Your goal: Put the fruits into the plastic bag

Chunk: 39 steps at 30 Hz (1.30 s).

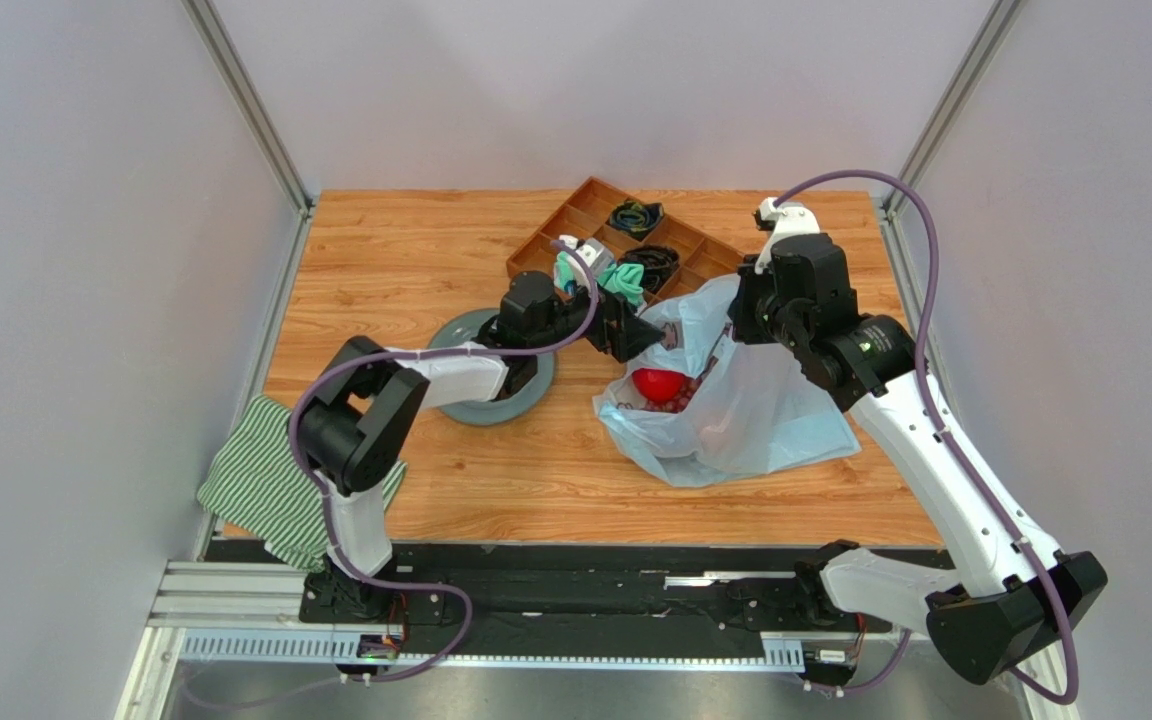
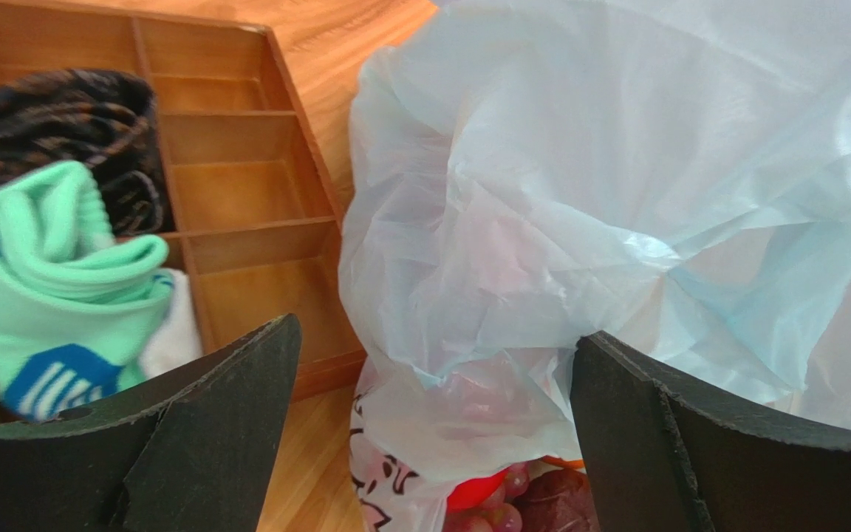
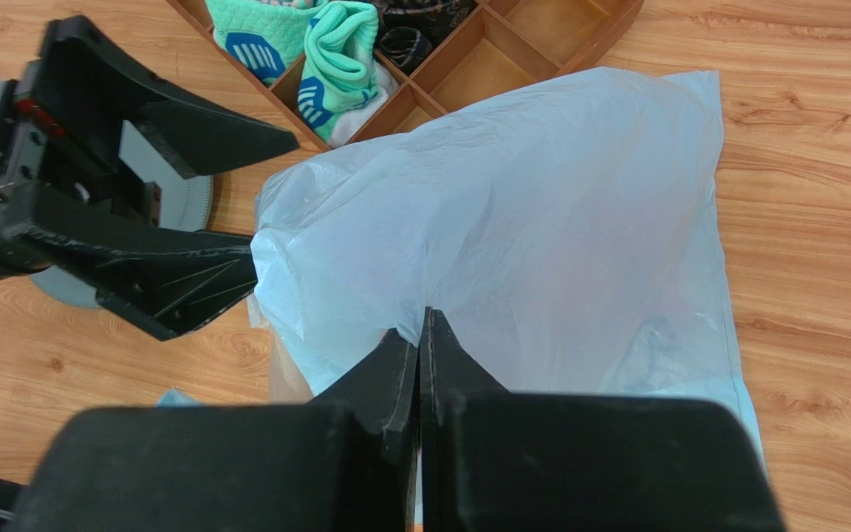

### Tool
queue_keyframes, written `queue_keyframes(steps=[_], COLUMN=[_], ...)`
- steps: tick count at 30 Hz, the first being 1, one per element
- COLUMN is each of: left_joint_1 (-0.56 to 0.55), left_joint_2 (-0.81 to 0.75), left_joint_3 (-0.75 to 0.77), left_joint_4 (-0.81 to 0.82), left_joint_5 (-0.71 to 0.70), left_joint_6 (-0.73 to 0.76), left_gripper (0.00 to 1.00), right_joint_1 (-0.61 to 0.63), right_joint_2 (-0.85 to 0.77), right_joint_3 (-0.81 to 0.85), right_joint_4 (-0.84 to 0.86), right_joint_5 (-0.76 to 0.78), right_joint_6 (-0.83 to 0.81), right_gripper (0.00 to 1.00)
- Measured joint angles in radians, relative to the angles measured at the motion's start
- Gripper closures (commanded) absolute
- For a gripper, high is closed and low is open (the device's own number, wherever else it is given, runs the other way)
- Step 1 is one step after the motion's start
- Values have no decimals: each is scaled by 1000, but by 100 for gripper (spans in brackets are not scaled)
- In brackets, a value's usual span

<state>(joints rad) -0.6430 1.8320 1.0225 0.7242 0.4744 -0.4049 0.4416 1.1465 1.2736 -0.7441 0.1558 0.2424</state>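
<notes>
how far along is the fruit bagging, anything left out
Looks nearly done. Red fruit and a dark red piece sit inside the plastic bag. The right gripper pinches the bag's film; the left gripper is open and empty at its mouth. No fruit shows on the plate or table, though the left arm hides part.

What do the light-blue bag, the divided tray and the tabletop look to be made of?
The bag: thin translucent plastic film, slightly glossy; it crumples in fine creases and pink from the fruits shows through it. The divided tray: wood, matte, with visible grain and thin partition slats. The tabletop: smooth wood-grain planks; real wood or laminate, the look leaves open.
</notes>
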Motion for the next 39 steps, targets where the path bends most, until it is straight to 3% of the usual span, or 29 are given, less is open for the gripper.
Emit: queue_keyframes(steps=[3,4,6,7,8,10,11,12,16,19,28,32,39], left_joint_1=[4,3,3,3,3,3,3,3,5,8,18,24,31], left_joint_2=[61,74,94,100,104,104,104,104,104,102,73,68,68], left_joint_3=[18,20,20,20,20,20,21,20,21,25,87,107,116], left_joint_4=[38,48,68,78,88,107,117,125,120,67,-116,-162,-209], left_joint_5=[49,60,86,98,108,126,132,138,140,140,135,135,143], left_joint_6=[-46,-62,-90,-101,-109,-128,-136,-143,-166,-174,-172,-172,-171], left_gripper=[19,35,55,74,83,100,100,100,100,100,100,100,100], right_joint_1=[0,0,0,0,0,0,0,0,5,61,544,611,625], right_joint_2=[0,0,0,0,0,3,4,6,9,-5,-11,73,146], right_joint_3=[0,0,0,0,0,0,0,1,4,5,5,5,-34], right_joint_4=[0,0,0,0,0,0,-1,-2,-1,4,63,40,-40], right_joint_5=[0,0,0,0,0,-1,-2,-10,-54,-76,34,56,6], right_joint_6=[0,0,0,0,0,-1,0,-6,-30,-69,-309,-360,-383], right_gripper=[100,100,100,100,100,76,65,49,34,31,29,29,29])
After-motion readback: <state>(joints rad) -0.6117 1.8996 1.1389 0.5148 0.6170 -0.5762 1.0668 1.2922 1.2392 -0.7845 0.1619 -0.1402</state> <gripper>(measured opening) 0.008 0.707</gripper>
